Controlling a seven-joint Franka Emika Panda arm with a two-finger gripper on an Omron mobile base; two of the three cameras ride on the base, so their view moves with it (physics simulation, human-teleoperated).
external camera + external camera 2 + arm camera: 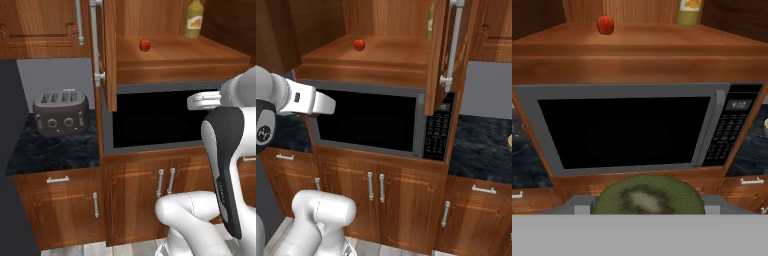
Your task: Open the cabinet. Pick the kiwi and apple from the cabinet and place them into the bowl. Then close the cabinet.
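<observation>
Above the microwave, the cabinet is seen with both doors swung open, its reddish-brown shelf exposed; one door stands edge-on in the left base view, its long silver handle running vertically. On the shelf the apple is found, small, round and glossy red, set toward the left and well apart from the yellow bottle standing upright at the right (its top is cut off in the hand view). A toaster sits on the dark counter to the left. The kiwi is held between the fingers of the gripper, in front of and below the microwave; a green, cut-looking face with a pale centre is turned toward the hand camera, and its long axis lies across that view, from one finger to the other.
</observation>
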